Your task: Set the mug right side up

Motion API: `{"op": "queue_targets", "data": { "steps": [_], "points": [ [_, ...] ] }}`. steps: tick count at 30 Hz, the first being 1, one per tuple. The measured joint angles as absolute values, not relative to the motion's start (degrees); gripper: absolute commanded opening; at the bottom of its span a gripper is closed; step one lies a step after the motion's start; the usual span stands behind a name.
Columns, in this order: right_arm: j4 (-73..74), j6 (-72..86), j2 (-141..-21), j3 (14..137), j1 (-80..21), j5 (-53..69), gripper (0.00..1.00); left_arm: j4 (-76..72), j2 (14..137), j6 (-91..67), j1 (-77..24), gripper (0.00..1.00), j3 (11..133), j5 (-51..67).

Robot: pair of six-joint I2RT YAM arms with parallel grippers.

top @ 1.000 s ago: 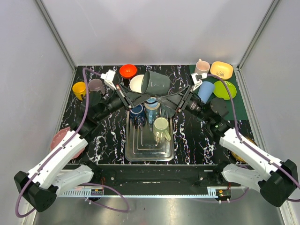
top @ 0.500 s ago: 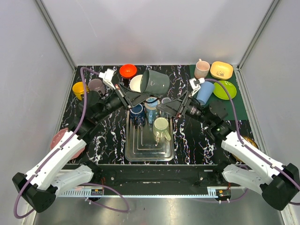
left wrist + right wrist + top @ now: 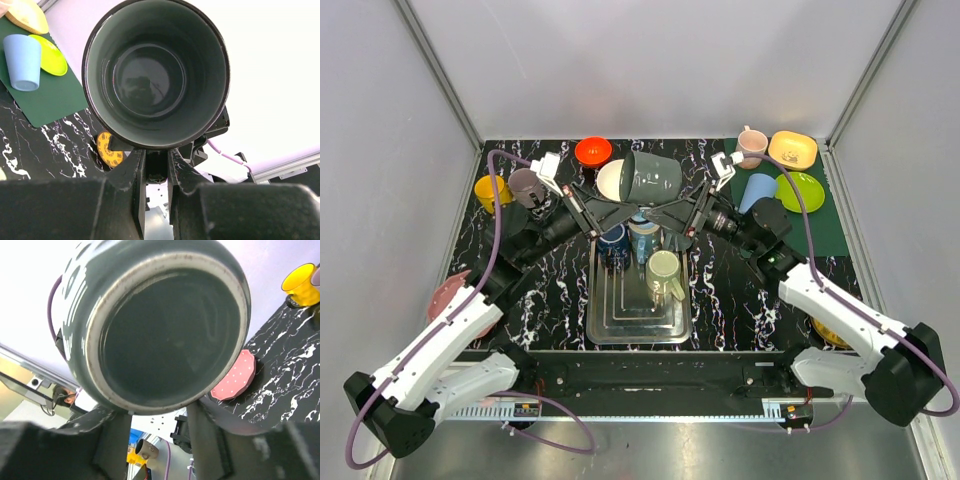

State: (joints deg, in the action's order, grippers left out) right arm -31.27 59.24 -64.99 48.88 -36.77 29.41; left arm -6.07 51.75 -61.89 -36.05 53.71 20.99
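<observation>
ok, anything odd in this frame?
Dark grey mug hangs sideways in mid-air, pinched by the left gripper, its mouth facing that wrist camera. A pale green mug stands upside down in the tray.

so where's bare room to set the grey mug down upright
The near half of the tray is bare, as is the marble between it and the pink plate. The tray's far end and the back row of cups are crowded.

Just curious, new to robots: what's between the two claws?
The mug: the left gripper faces its mouth, the right gripper its base, in the wrist views.
</observation>
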Motion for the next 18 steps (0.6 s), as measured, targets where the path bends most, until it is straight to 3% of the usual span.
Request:
{"op": "queue_targets", "data": {
  "steps": [9,12,16,17,18],
  "points": [
    [-42.7,67.1,-68.5,48.9,-35.6,31.5,0.01,-10.5,51.7,-62.0,-35.8,0.00,52.8,20.4],
    [-48.2,70.2,-70.1,48.9,-35.1,32.9,0.00,-12.5,51.7,-62.2,-35.8,0.00,52.8,20.6],
    [-51.7,72.3,-71.9,48.9,-34.5,35.3,0.00,-13.2,51.3,-62.0,-35.8,0.16,51.8,20.6],
    [-51.1,72.3,-72.0,48.9,-34.4,35.7,0.00,-12.9,51.0,-61.9,-35.8,0.29,51.6,20.4],
    [-50.1,71.6,-71.7,48.9,-34.4,35.9,0.00,-12.4,50.8,-61.5,-35.8,0.35,51.5,20.3]
  ]
}}
